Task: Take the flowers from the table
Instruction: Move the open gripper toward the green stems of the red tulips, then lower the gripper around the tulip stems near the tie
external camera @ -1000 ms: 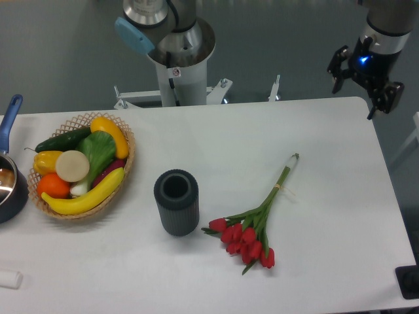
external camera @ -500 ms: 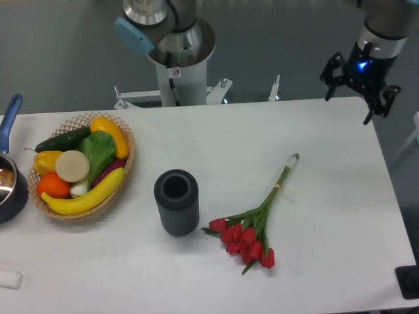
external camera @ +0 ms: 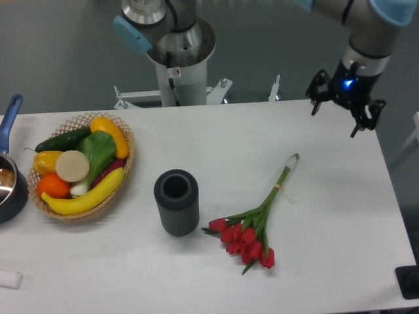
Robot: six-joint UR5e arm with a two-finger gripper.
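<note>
Tabletop, white and plain with rounded corners, filled most of the view, with grey floor behind its far edge and the robot's pale pedestal rising just past that edge. The arm reached in from the upper right, its wrist pointing down so that the gripper hung above the far right corner of the table, fingers spread wide with nothing between them and a blue light glowing on its body. A wicker basket sat near the left edge, heaped with a banana, cucumber, peppers, an orange and other produce. A dark pot with a blue handle was cut off by the left edge. A dark grey ribbed vase stood upright near the middle, toward the near edge. Just right of it lay the flowers, red heads toward the near edge, stems slanting up toward the far right, well apart from the gripper.
</note>
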